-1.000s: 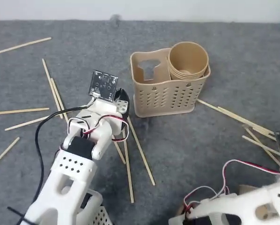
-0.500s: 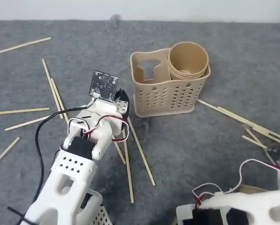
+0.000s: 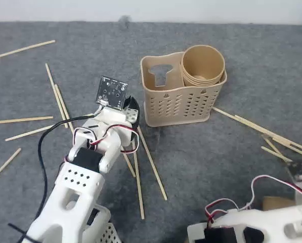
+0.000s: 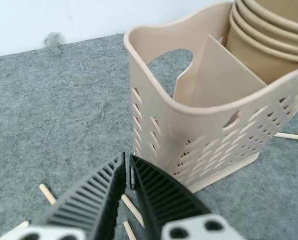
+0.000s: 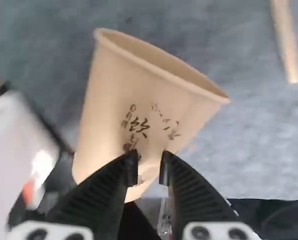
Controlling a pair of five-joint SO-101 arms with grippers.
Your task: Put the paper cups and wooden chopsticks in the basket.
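left tool [image 4: 128,172] closed, low over the desk just left of the basket [image 4: 188,130], right tool [image 5: 147,160] at near right, part open, coming down over a paper cup [image 5: 144,100] near its base

The left arm [image 3: 82,177] is stretching forward from the near left edge of the high view, its wrist pitching down. The left gripper [image 4: 128,172] is pointing low, its fingers [image 4: 99,192] pressing almost together. The right arm [image 3: 262,225] is lying low at the near right corner. The right gripper [image 5: 147,162] is coming down over a paper cup [image 5: 139,95] with part open fingers [image 5: 116,180].
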